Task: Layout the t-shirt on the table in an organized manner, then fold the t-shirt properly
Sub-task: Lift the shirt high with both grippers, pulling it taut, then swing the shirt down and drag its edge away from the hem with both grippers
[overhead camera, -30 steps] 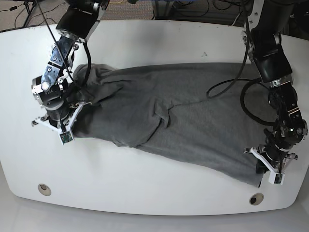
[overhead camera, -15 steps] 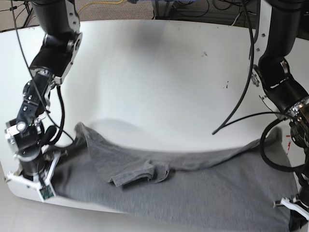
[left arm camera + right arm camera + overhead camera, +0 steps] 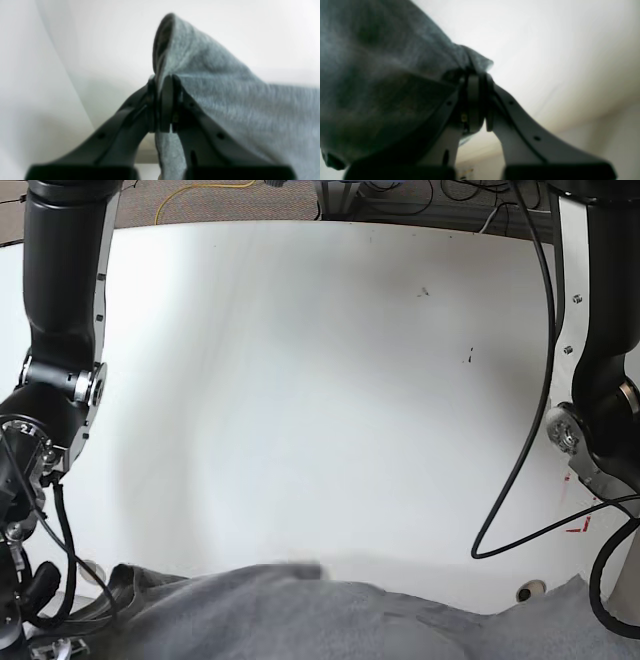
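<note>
Lifted off most of the table (image 3: 320, 380), the t-shirt (image 3: 300, 615) now hangs in the air.
Left gripper (image 3: 163, 105) and right gripper (image 3: 476, 100) each clamp grey fabric.

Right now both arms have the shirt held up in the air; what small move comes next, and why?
Probably carry the t-shirt back out over the table and lay it down. The left gripper and right gripper are each shut on a pinch of its cloth, the shirt hangs in the air, and most of the white top lies bare beyond it.

Grey t-shirt (image 3: 300, 615) held up above table (image 3: 300, 380)
</note>
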`<state>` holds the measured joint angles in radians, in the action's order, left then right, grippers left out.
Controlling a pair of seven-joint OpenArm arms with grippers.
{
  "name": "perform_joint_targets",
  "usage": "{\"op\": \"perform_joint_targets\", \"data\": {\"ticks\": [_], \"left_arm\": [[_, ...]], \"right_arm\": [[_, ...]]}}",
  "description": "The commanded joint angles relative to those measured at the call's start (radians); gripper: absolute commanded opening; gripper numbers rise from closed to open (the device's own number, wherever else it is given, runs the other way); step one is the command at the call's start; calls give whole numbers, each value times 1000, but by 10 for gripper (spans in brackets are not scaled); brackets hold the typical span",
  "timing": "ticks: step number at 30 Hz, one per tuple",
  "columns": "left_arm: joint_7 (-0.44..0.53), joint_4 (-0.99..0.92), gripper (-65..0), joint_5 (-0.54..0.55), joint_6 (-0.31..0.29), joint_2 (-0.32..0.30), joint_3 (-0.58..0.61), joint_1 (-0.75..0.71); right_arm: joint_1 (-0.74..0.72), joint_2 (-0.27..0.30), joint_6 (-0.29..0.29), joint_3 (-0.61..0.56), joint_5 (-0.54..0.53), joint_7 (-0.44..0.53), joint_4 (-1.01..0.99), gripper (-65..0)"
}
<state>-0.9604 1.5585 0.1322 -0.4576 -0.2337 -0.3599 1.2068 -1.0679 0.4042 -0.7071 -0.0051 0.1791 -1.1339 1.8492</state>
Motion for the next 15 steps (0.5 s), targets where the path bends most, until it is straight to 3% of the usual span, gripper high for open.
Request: {"op": "perform_joint_targets", "data": {"ticks": [1,8,15], "left_arm": [[-16,27,-646,-4,4,-19,-4,44],[-18,38,-646,-3,1,-23,-11,12],[-18,98,-646,30,-22,-42,-11,-160]], "right_arm": [[-56,12,9,4,17,-19,10,-648],[-1,14,9,7,18,-62,79,-648],[206,26,9,32,15,-111,183,-648]]}}
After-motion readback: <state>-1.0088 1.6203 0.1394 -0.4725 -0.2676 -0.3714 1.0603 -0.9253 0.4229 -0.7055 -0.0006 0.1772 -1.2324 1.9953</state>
